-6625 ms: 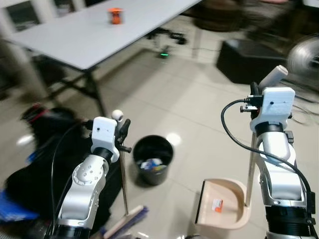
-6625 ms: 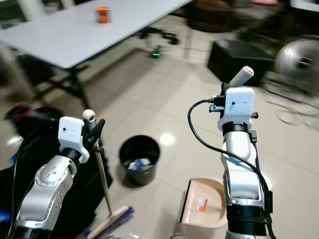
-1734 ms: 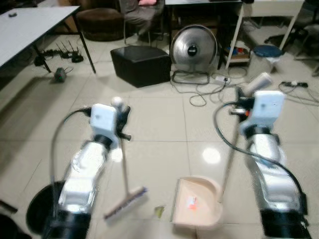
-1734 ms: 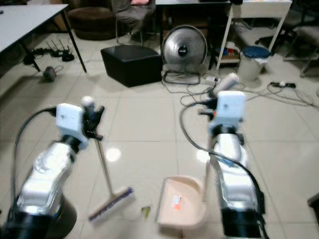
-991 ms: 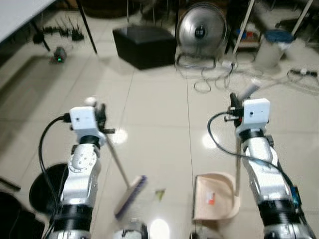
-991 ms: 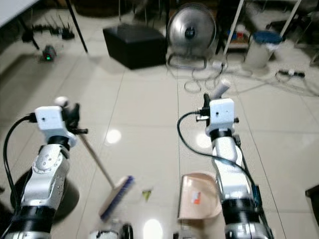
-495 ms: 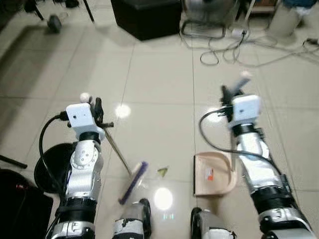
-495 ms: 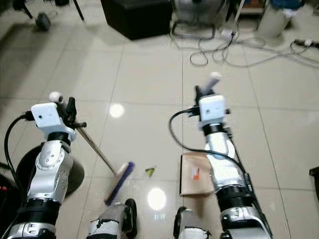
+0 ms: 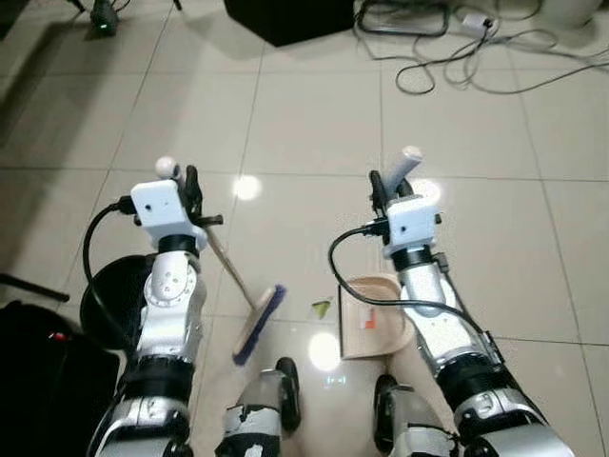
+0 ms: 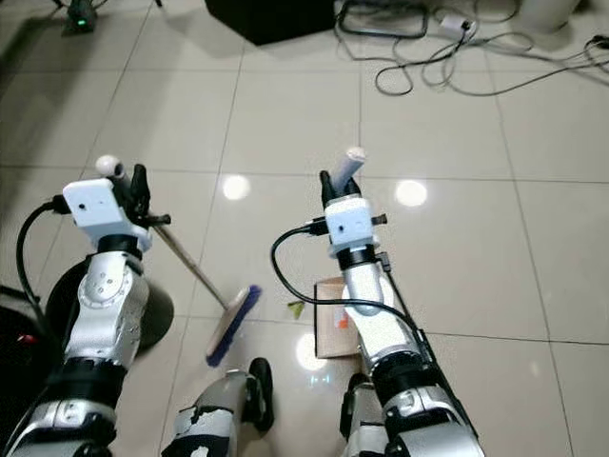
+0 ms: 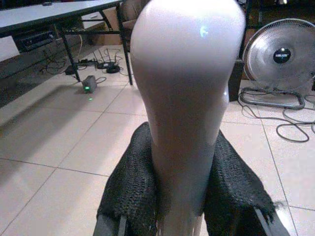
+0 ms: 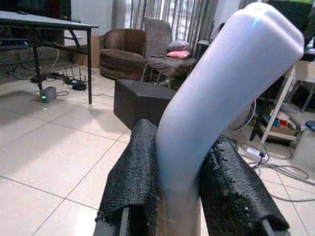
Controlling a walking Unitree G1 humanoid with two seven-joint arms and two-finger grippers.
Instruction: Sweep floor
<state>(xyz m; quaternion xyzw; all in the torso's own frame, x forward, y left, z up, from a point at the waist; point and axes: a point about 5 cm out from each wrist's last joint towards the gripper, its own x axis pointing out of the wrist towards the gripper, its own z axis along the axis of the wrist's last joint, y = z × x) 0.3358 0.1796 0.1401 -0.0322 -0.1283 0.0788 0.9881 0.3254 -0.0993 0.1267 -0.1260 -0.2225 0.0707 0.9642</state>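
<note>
My left gripper (image 9: 191, 183) is shut on the thin broom handle (image 11: 184, 98), just under its white knob. The handle slants down to the blue-bristled broom head (image 9: 258, 324) on the tiles. My right gripper (image 9: 377, 187) is shut on the dustpan's upright white handle (image 12: 221, 98). The beige dustpan (image 9: 377, 325) rests on the floor with an orange-and-white sticker on it. A small green scrap (image 9: 322, 307) lies between broom head and pan mouth, close to the pan. Black fingers (image 11: 130, 191) flank each handle in the wrist views.
A black bin (image 9: 103, 307) stands by my left side, with a dark bag (image 9: 38, 381) beside it. My feet (image 9: 282, 383) are just behind the broom and pan. Cables (image 9: 457, 57) and a black box (image 9: 285, 14) lie ahead. A fan (image 11: 283, 59) stands further off.
The camera has tilted down and the whole view has shifted. The dustpan now sits nearer the green scrap than half a second ago. Both grips are unchanged.
</note>
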